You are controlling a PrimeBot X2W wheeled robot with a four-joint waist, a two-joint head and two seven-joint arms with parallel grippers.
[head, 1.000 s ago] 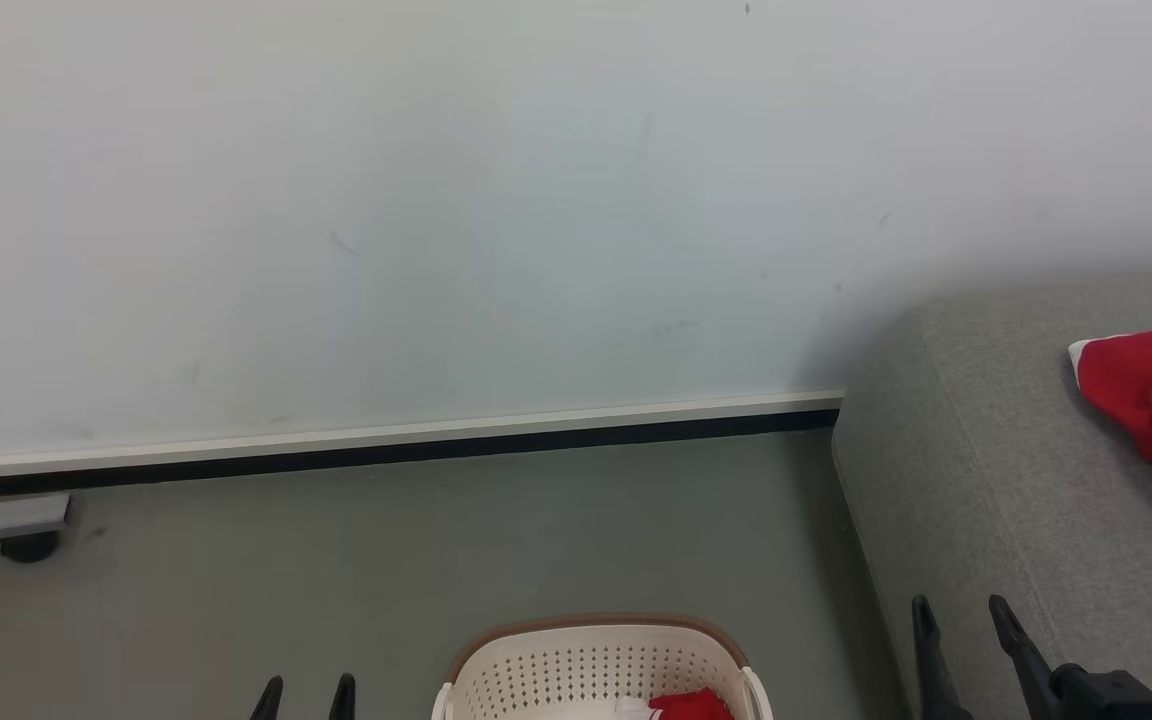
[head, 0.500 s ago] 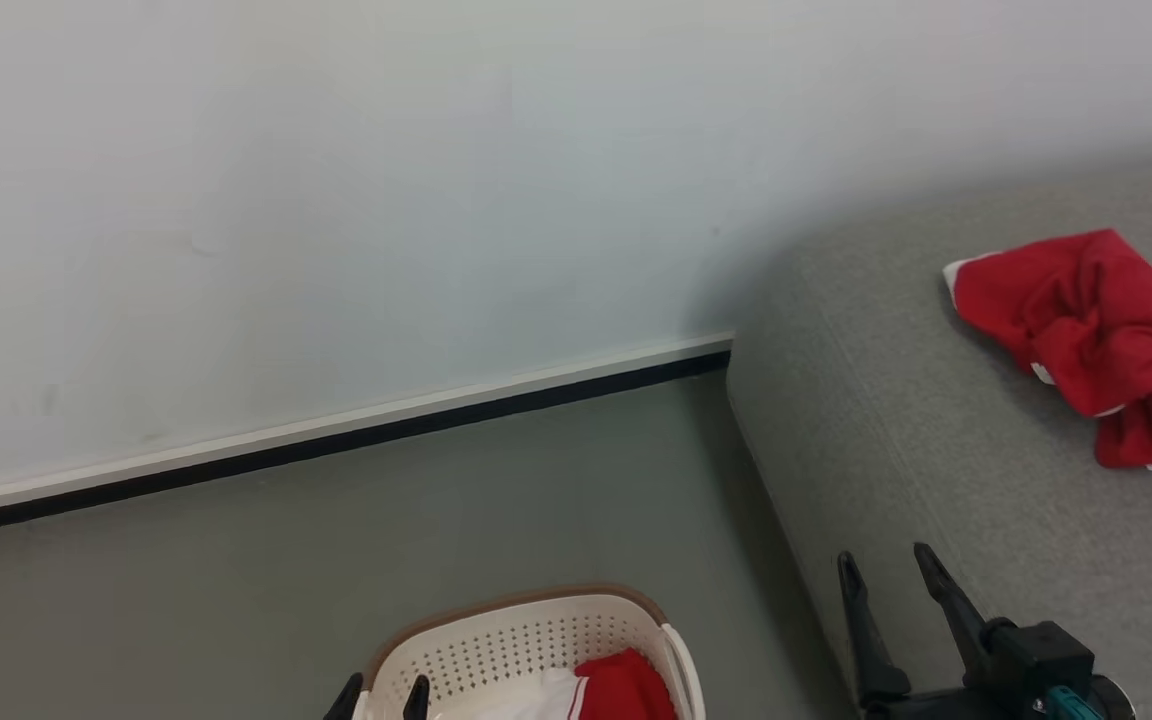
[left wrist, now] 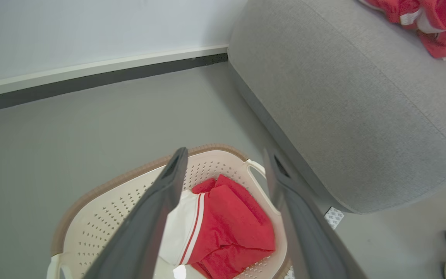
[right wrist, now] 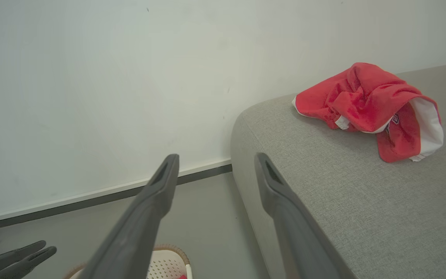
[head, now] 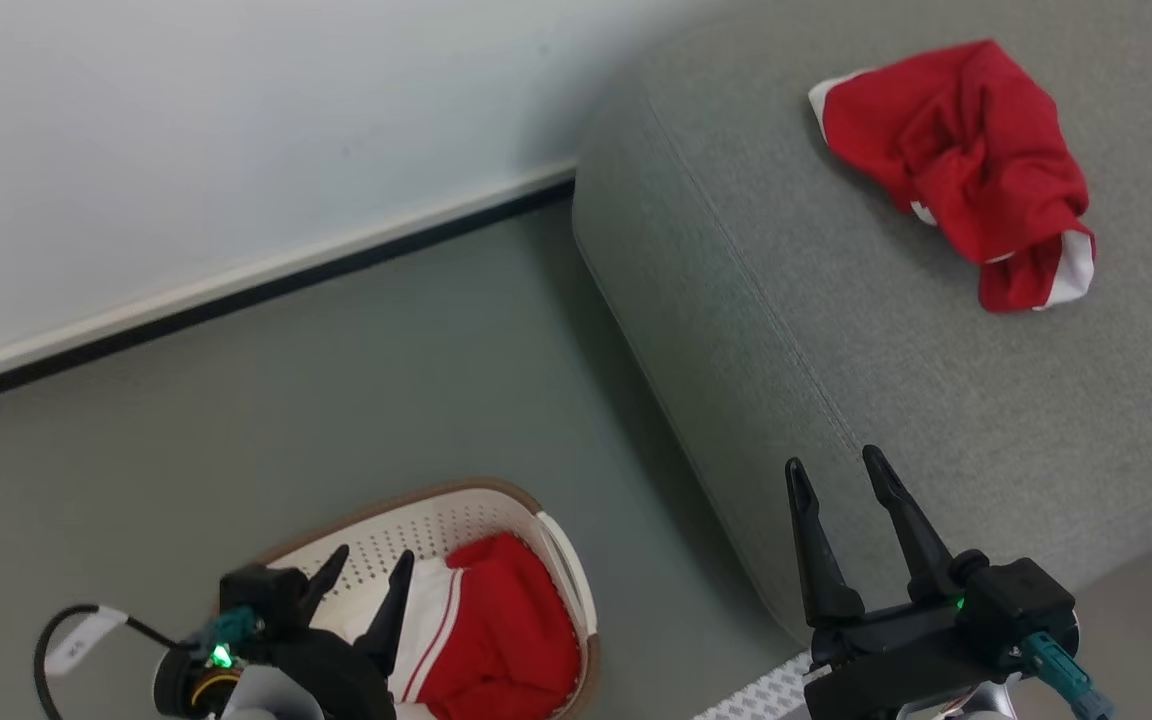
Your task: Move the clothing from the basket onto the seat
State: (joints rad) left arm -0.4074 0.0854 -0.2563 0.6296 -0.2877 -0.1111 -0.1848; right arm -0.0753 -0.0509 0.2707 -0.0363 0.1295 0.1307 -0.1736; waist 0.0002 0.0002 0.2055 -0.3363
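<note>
Tipping downward since the earlier frame, the head camera now puts the basket [head: 416, 497] at lower left. The left gripper [head: 373, 555] is spread open over its rim, with the clothing [head: 501, 620] bunched inside. At lower right the right gripper [head: 832, 458], also released and empty, is against the seat [head: 836, 330]; a red garment [head: 956, 170] lies upper right.

Left wrist view: the clothing sits lower centre between the fingers. It looks soft, light and limp; a raised red fold seems the best pinch.

Right wrist view: the garment lies crumpled at upper right.
</note>
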